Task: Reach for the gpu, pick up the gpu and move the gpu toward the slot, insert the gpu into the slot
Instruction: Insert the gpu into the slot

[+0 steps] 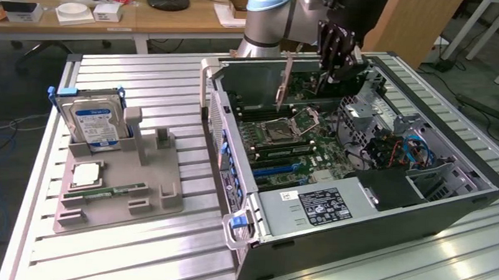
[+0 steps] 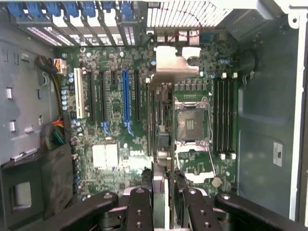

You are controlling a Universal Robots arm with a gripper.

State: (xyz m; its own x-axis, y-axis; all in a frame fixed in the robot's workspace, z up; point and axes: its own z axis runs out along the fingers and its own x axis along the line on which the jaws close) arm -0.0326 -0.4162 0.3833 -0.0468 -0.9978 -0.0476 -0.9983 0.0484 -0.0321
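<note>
Gripper (image 1: 333, 71) clamped on the gpu (image 2: 161, 139).
It hangs edge-on over the motherboard (image 2: 110, 120), at twelve o'clock in the open case (image 1: 380, 225), exterior view.

ribbed metal table (image 1: 145, 261) — on it a grey parts stand (image 1: 160, 202) and an open computer case (image 1: 379, 238).

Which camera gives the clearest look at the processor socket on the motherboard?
The wrist view: it looks straight down on the processor socket, with nothing in front of it and its metal frame outlined all round. The exterior view shows the socket from the side, at a slant.
</note>
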